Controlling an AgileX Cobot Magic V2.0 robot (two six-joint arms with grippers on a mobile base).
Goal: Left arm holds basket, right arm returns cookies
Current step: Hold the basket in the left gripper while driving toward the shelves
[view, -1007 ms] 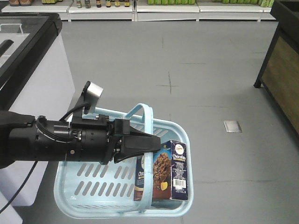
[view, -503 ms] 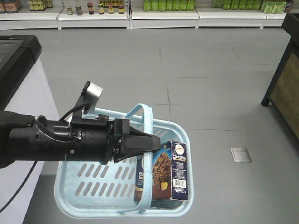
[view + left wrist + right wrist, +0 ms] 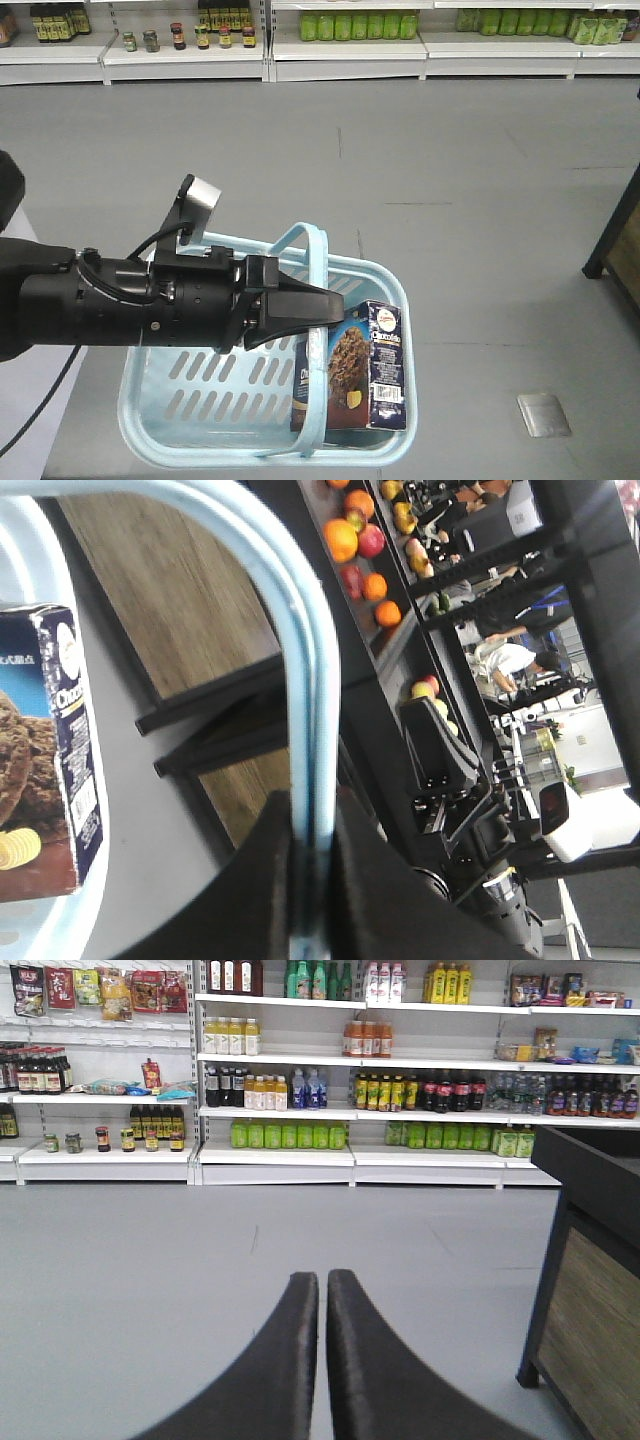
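The light blue basket (image 3: 200, 400) hangs above the grey floor. My left gripper (image 3: 335, 305) is shut on its single hoop handle. In the left wrist view the black fingers (image 3: 260, 880) pinch the handle on both sides. The cookies (image 3: 365, 370), a dark box with a chocolate cookie picture, stand upright in the basket's right end, and also show as the cookies (image 3: 45, 760) from the left wrist. My right gripper (image 3: 323, 1278) is shut and empty, pointing at the shop floor and shelves, away from the basket.
Shelves of bottles and jars (image 3: 340, 25) line the far wall. A black stand with wooden sides (image 3: 615, 250) is at the right, seen closer as the stand (image 3: 590, 1290). A metal floor plate (image 3: 545, 413) lies right of the basket. A fruit display (image 3: 360, 540) shows past the handle.
The background has slid: the far shelves come further into view, the floor plate and wooden stand shift right and down, and the white counter leaves at the left. Arm, basket and cookies keep their places.
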